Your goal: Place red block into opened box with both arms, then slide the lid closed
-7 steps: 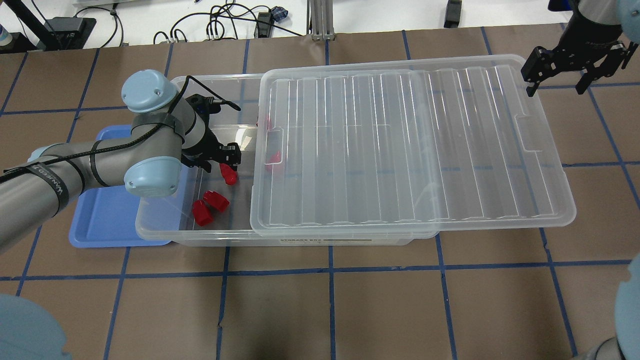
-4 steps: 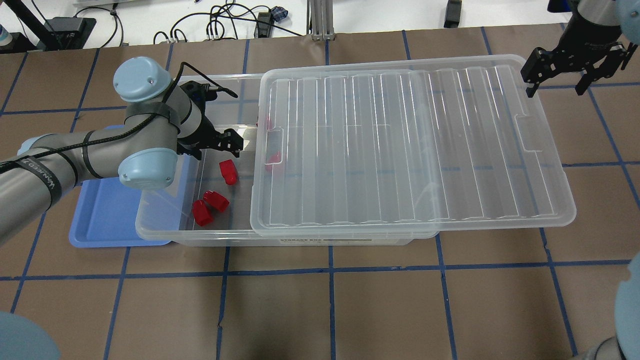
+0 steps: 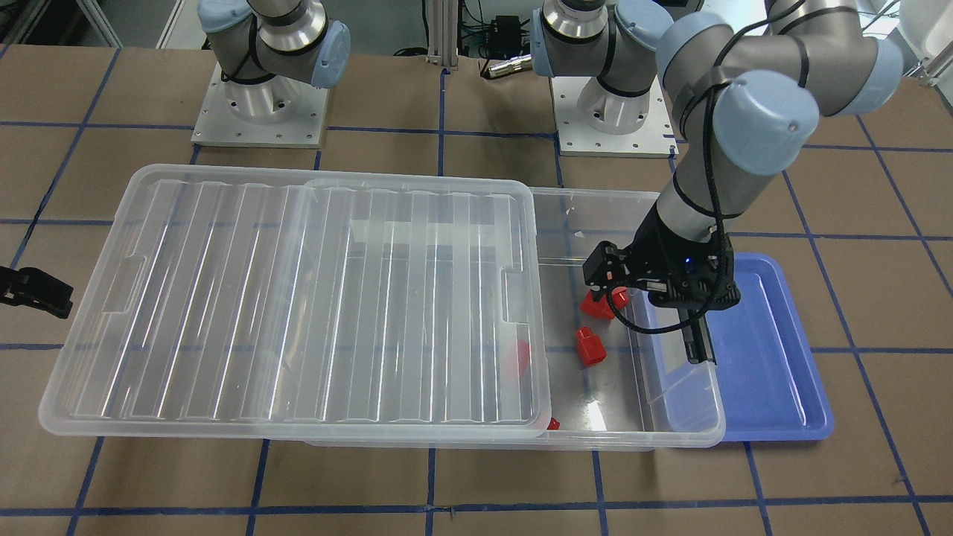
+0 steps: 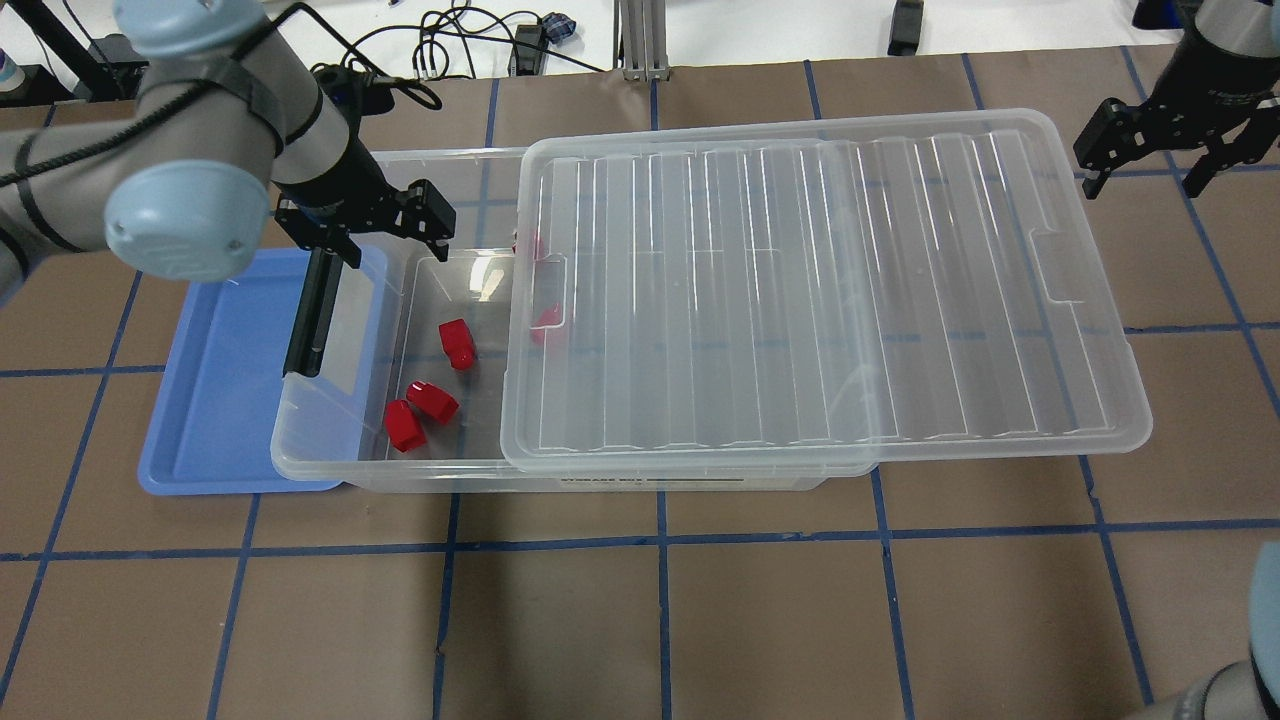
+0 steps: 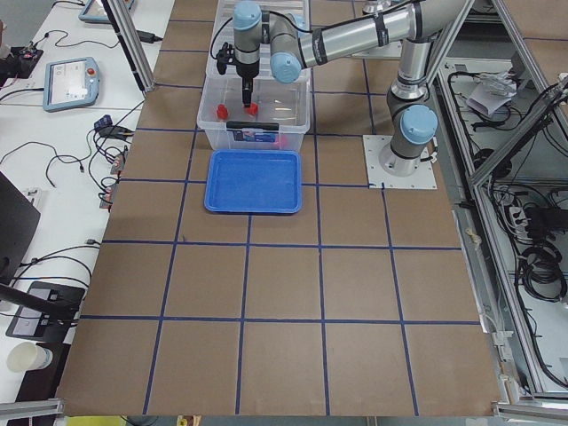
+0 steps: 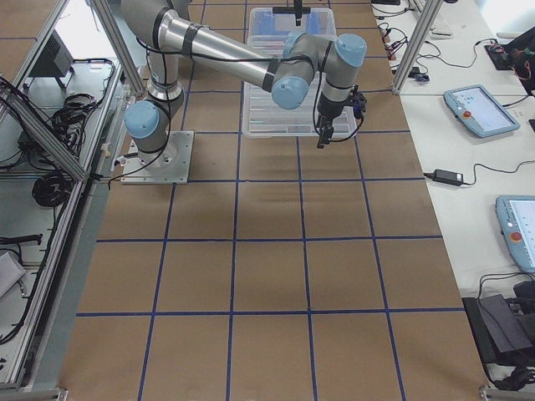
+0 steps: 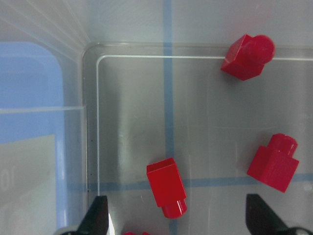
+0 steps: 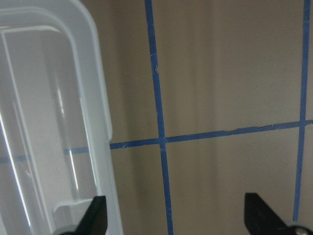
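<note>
Several red blocks lie inside the clear box [image 4: 330,462]. Three sit in its uncovered left end [image 4: 457,343] [image 4: 432,400] [image 4: 403,425], and others show dimly under the lid [image 4: 800,290]. The ribbed lid rests on the box, shifted toward the robot's right and overhanging that end. My left gripper [image 4: 362,228] hangs open and empty above the uncovered end. In the left wrist view the left gripper [image 7: 179,223] looks down on a red block [image 7: 166,185] between its fingers. My right gripper [image 4: 1150,160] is open off the lid's far right corner, touching nothing.
A flat blue tray [image 4: 220,400] lies against the box's left end, partly under my left arm. A black bar [image 4: 310,310] shows at that end wall. Cables and a metal post lie beyond the table's far edge. In the right wrist view, the lid's rim [image 8: 100,98] borders brown table with blue tape lines.
My left gripper has lifted and drawn back toward the box's far left corner, leaving the red block it hovered over on the box floor. My right gripper has shifted slightly outward.
</note>
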Robot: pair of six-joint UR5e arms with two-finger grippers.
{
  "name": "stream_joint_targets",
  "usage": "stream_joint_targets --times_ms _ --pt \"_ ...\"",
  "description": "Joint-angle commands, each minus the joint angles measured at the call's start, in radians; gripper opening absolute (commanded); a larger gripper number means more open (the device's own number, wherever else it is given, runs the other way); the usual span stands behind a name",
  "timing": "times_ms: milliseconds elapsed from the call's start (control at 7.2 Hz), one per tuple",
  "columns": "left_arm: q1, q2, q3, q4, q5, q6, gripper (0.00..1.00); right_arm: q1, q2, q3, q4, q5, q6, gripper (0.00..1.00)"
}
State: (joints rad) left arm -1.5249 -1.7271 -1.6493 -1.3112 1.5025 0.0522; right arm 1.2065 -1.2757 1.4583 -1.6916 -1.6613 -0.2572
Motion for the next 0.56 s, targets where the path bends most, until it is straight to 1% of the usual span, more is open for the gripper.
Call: stream_joint_targets --times_ms 0,139,278,417 --pt "-0.001 0.059 0.171 -0.260 0.019 0.001 1.00 -0.022 0.006 0.002 0.003 -0.001 0.006 1.00" --pt "-0.003 0.070 0.216 -0.314 0.040 0.001 1.00 -0.042 0.009 0.004 0.007 0.000 0.007 1.00" --pt "-0.003 0.086 0.226 -0.336 0.092 0.006 1.00 -0.044 0.018 0.016 0.012 0.000 0.001 1.00" --pt "-0.003 0.118 0.206 -0.336 0.090 0.011 1.00 -0.044 0.003 0.040 0.018 0.000 0.007 1.00"
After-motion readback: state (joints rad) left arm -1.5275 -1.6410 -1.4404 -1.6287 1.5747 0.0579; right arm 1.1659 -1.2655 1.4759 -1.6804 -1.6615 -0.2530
